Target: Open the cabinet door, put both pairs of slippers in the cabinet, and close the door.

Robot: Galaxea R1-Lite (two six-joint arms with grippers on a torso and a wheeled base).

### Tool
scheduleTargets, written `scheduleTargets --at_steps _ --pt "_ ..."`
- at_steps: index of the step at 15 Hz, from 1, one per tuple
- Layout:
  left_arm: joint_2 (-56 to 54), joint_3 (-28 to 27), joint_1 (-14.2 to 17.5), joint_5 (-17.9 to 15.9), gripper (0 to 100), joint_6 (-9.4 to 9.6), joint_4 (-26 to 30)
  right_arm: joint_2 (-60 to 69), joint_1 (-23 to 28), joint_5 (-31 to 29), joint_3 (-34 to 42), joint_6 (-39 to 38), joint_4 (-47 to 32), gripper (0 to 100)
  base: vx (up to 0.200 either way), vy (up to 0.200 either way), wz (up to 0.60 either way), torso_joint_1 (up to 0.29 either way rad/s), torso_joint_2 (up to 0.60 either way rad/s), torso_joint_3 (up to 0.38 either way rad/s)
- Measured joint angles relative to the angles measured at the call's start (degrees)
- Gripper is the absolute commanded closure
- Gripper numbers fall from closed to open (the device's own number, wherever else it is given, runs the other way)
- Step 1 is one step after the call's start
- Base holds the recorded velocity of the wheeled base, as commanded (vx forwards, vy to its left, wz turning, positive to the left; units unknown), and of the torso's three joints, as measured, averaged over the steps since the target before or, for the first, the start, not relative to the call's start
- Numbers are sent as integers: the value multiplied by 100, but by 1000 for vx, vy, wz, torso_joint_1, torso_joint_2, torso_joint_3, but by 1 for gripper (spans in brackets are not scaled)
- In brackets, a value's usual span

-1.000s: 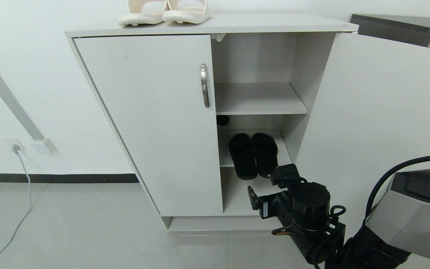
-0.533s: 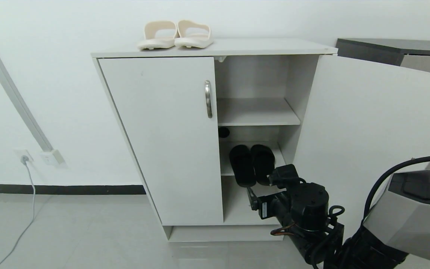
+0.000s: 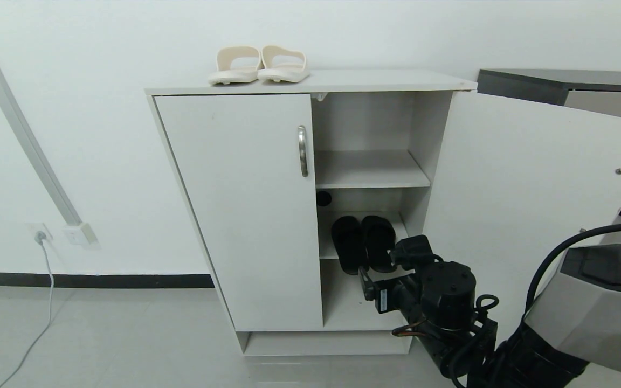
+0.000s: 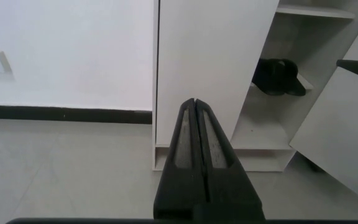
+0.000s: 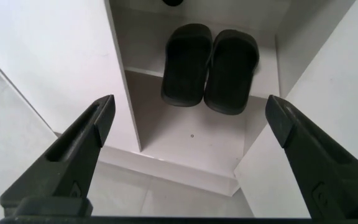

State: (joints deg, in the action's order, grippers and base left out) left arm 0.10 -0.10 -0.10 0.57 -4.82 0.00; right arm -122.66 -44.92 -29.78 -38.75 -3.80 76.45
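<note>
A white cabinet (image 3: 235, 205) stands against the wall, its left door shut and its right door (image 3: 526, 205) swung wide open. A beige pair of slippers (image 3: 259, 64) lies on the cabinet's top. A black pair of slippers (image 3: 364, 242) (image 5: 210, 68) (image 4: 278, 78) rests side by side on the lower inner shelf. My right gripper (image 3: 386, 267) (image 5: 188, 115) hangs open and holds nothing, just in front of that shelf, between the shut door and the open one. My left gripper (image 4: 194, 106) is shut on nothing, low over the floor and facing the shut door.
The upper shelf (image 3: 370, 170) is bare. A metal handle (image 3: 302, 151) runs down the shut door's edge. A wall socket with a cable (image 3: 38, 235) and a slanted grey conduit (image 3: 19, 124) lie to the left. A dark-topped unit (image 3: 558, 83) stands behind the open door. Floor (image 3: 100, 334) at front left is free.
The whole head picture has shifted: the cabinet looks smaller and lower, so the camera has drawn back. The black slippers stay on their shelf and the right gripper stays open.
</note>
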Motion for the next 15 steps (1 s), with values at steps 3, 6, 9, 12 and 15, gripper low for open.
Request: scheduleTargets --at_steps 3,6,9,12,15 --pt "0 0 2 0 100 -7 0 -2 2 -2 11 4 0 0 0 0 0 0 0 0" --pt "0 0 0 2 100 -7 2 -20 2 -2 20 4 -6 0 0 200 0 2 1 9" --pt "0 2 -12 5 100 -9 5 -29 -2 -5 15 1 -4 0 0 200 0 4 1 2" --pt "0 0 -1 -2 100 -7 0 -35 16 -2 28 4 2 0 0 200 0 1 2 1" --pt "0 0 2 -6 100 -9 0 -77 0 0 12 1 7 0 0 200 0 -1 2 2"
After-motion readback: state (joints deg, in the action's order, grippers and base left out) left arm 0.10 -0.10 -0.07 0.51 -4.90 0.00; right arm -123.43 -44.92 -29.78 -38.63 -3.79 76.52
